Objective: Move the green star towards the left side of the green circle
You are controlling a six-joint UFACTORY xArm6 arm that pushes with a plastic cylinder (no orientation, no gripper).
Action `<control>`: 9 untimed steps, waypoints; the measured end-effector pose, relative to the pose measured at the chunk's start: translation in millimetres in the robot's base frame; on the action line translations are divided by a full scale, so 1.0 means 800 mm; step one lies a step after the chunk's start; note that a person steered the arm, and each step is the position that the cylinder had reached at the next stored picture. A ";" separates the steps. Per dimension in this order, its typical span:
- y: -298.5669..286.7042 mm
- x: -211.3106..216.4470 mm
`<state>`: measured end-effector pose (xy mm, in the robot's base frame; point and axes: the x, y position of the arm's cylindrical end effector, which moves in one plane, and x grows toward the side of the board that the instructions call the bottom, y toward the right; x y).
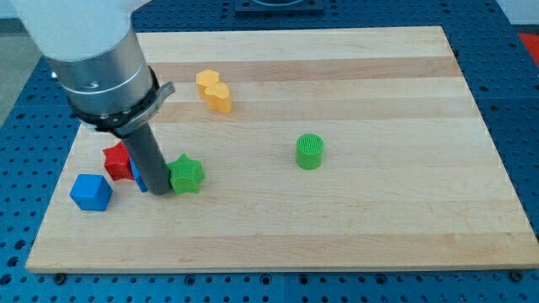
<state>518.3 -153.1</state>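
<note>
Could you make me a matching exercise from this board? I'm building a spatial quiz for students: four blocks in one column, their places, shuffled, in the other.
Column 1
1. green star
2. green circle
3. yellow block
4. blue cube

Column 2
A. nearest the view's top, left of centre
B. at the view's far left, near the board's bottom edge
C. right beside my tip, on its right
D. alone, right of the board's centre

Pairs: 1-C, 2-D, 3-A, 4-B
</note>
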 end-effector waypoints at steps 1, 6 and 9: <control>0.039 -0.015; 0.093 -0.085; 0.124 -0.088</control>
